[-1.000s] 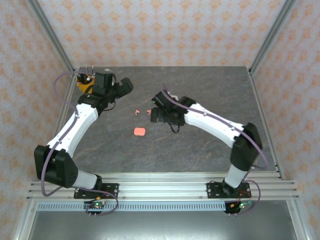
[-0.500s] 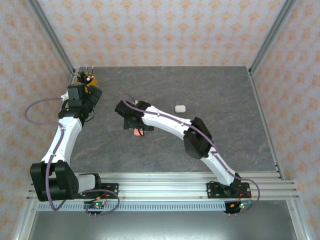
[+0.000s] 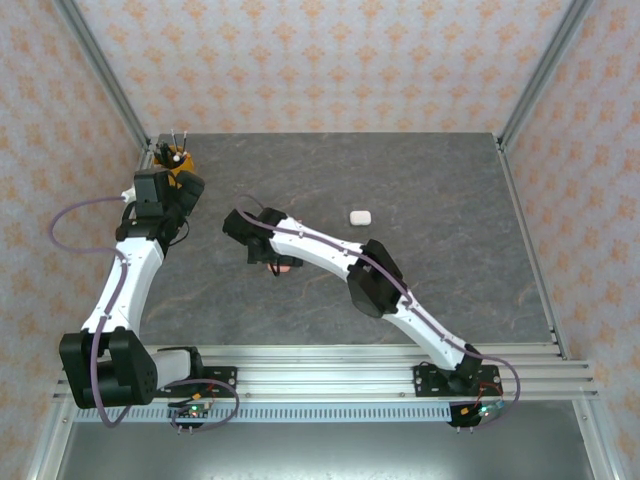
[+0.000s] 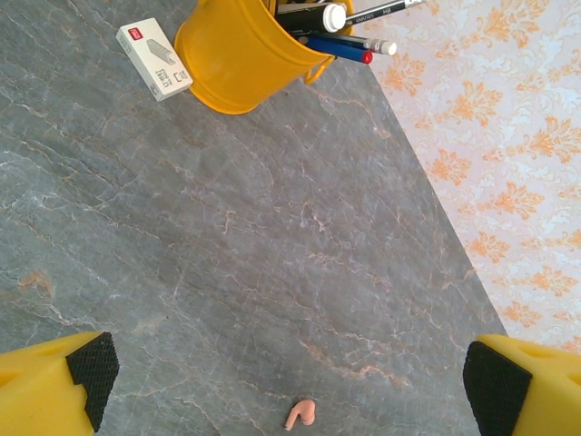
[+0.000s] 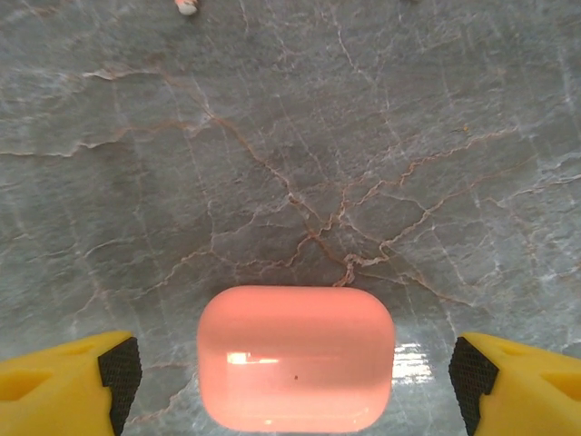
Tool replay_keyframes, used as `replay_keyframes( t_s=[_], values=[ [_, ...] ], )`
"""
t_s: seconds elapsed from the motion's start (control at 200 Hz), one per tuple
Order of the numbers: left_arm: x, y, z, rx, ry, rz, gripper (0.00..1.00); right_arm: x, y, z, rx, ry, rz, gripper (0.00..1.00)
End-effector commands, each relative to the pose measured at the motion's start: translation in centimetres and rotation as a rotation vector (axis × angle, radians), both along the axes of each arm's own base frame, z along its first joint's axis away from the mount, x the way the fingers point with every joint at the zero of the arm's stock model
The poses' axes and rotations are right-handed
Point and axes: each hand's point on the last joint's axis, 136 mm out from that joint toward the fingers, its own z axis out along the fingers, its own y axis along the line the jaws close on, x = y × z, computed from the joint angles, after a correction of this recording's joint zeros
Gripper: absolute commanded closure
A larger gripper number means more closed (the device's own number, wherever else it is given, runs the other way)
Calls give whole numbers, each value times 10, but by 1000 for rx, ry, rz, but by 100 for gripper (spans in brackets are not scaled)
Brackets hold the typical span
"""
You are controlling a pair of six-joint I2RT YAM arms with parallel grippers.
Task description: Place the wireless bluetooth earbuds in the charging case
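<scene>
Grey stone table (image 3: 450, 250). A rounded coral-pink plastic charging case (image 5: 296, 350) lies between the spread fingers of the right gripper (image 5: 292, 380), touching neither. A small white rounded case (image 3: 359, 216) lies well to its right, farther back. A yellow cup (image 4: 245, 50) holding pens (image 4: 349, 41) stands in the far-left corner, with a white rectangular box (image 4: 154, 58) just beside it. A coral-pink stemmed earbud (image 4: 300, 414) lies on the table well beyond the parted fingers of the left gripper (image 4: 292, 380).

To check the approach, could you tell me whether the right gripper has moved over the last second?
Yes: the right gripper swung left, from right of the pink charging case to directly over it in the top view.
</scene>
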Motion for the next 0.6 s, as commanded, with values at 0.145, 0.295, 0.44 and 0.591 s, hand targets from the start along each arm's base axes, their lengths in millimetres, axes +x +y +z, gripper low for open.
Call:
replay_keyframes(
  t_s=[0.145,0.295,0.44,0.591],
  values=[
    [2,-3,3,8,-27,-24,0,2,0,-16,-11,10,-25,13],
    [5,-8,0,-21,-22,-43,0,4,-5,-25,-8,28,-36,16],
    [9,-13,-3,-49,-22,-65,0,5,-7,-30,5,38,-44,20],
    [8,-13,-2,-50,-26,-66,0,3,-9,-31,9,45,-52,22]
  ],
)
